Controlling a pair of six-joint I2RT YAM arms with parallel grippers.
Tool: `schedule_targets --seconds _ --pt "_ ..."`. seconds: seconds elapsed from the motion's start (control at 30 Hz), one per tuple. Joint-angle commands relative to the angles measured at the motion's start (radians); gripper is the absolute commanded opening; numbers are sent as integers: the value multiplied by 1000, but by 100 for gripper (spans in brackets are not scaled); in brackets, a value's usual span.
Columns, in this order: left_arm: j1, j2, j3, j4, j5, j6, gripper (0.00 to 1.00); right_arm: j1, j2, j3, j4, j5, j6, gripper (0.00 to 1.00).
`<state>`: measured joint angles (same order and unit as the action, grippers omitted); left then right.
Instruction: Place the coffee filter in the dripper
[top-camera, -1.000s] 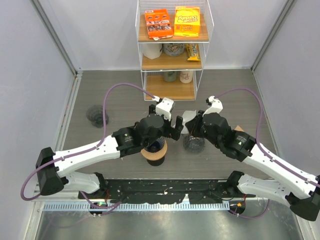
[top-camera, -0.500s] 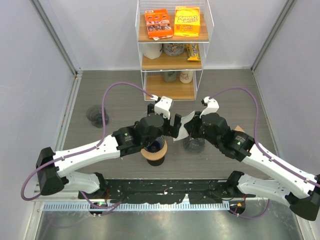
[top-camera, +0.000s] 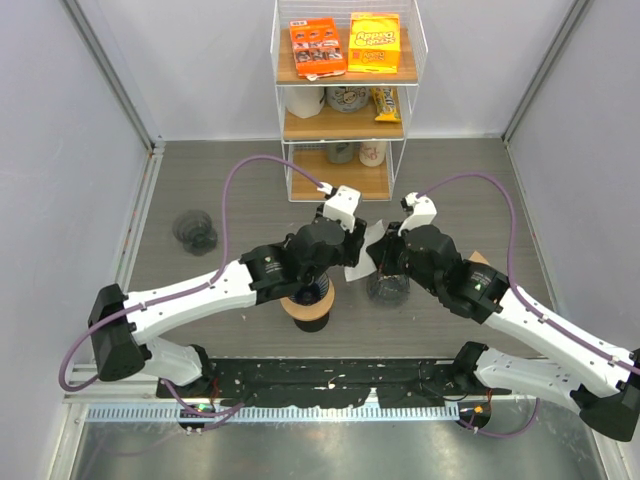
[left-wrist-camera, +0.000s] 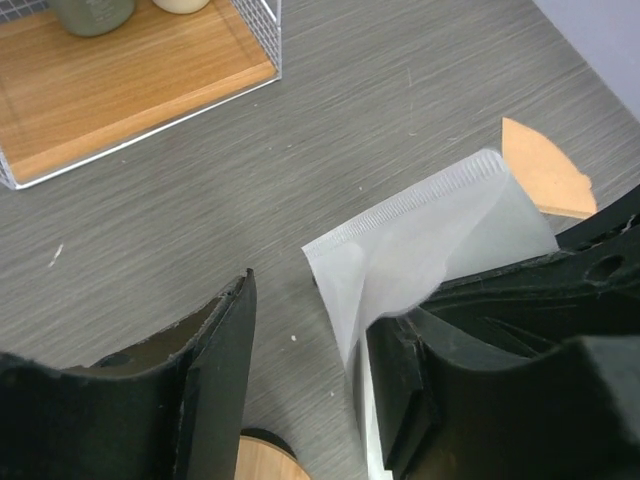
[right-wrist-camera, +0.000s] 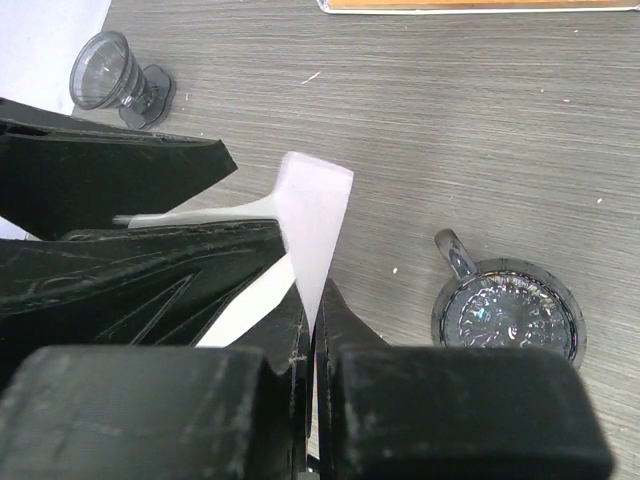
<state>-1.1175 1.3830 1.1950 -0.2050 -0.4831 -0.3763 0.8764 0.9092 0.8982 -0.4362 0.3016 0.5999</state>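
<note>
Moved: our left gripper (left-wrist-camera: 310, 300) has swung right, up to the filter (left-wrist-camera: 420, 240)
Left gripper: open, one finger either side of the filter's edge
Right gripper (right-wrist-camera: 308, 318): pinched shut on the filter, holding it in the air
Dripper (right-wrist-camera: 505, 320): empty, on the table just beside
Meaning: we judge a two-handed opening or handover comes before lowering

Overhead camera looks down; both wrist cameras closely share the filter (left-wrist-camera: 430, 230).
</note>
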Motion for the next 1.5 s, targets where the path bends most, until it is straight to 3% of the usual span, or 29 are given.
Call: schedule_targets --seconds 0.0,0.2,0.83,1.07,1.2,1.27,1.47 --pt "-2 8 48 -5 -28 19 47 6 -27 10 11 39 4 5" --pt "-2 -13 35 -11 -83 28 17 6 -26 24 -67 114 60 5" --pt "-4 -58 8 -43 -164 59 9 -2 -29 41 -168 149 49 5" --pt "-2 -52 17 -48 -108 51 9 -2 -38 24 -78 25 -32 5" --pt "-2 -53 20 -50 -89 50 0 -2 -18 38 -52 -36 -45 5" --pt "-4 -58 18 -47 -89 47 0 -2 -9 44 -50 -51 -49 10" --pt "-2 -73 8 -42 -66 37 0 -2 -24 48 -35 -44 -35 49"
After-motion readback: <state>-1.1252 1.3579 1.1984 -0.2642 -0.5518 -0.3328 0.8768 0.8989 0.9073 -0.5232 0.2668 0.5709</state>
